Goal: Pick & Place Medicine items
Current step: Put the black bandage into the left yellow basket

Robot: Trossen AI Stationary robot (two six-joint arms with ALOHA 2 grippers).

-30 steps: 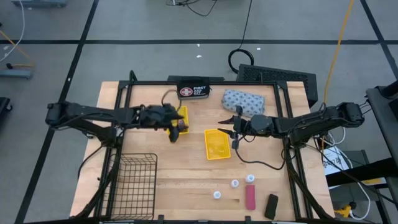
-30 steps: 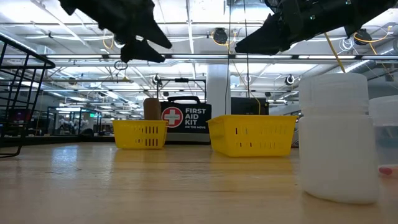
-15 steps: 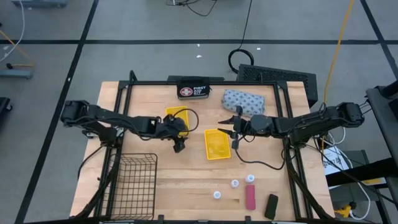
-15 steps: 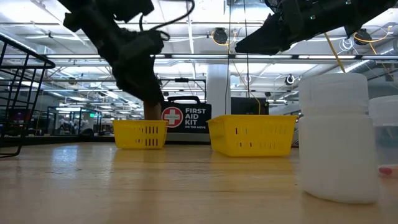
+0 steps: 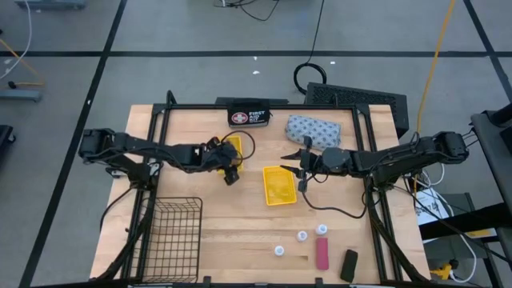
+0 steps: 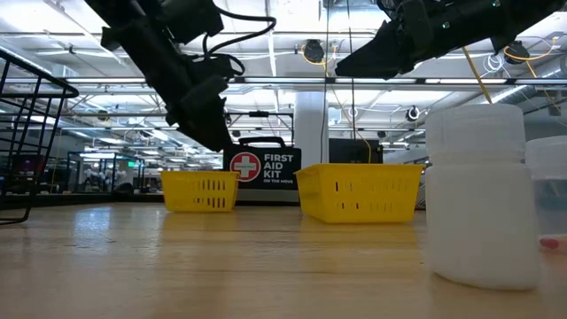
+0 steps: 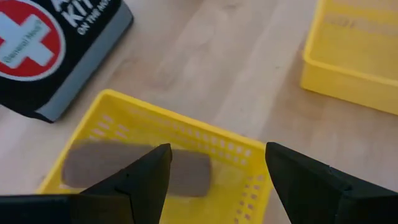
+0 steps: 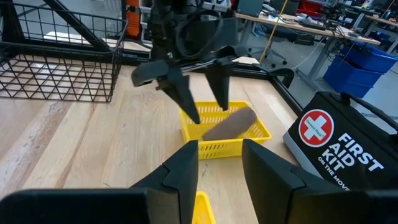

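The brown oblong [image 7: 137, 169] lies inside the left yellow tray [image 7: 249, 186], close to the First Aid case [image 7: 56, 50]. My left gripper [image 7: 217, 152] slants down over this tray [image 5: 226, 145], open, with its fingers [image 8: 186, 99] just above the oblong [image 8: 227, 124] and nothing between them. My right gripper [image 5: 298, 164] hovers level beside the middle yellow tray [image 5: 280, 186], open a little and empty. The grey-blue pouch [image 5: 314, 130] lies at the far right. The pink bar [image 5: 322, 254], the black block [image 5: 349, 266] and three white containers [image 5: 302, 236] rest near the front right.
A black wire basket [image 5: 172, 228] stands at the front left. The First Aid case [image 5: 248, 117] stands at the far edge, behind the left tray. A black frame [image 5: 264, 106] runs around the table's far part. Bare wood [image 5: 240, 224] lies between the basket and the white containers.
My left gripper has come down from high above the table toward the left yellow tray and tipped its fingers downward, its opening unchanged. The brown oblong has stayed in the tray.
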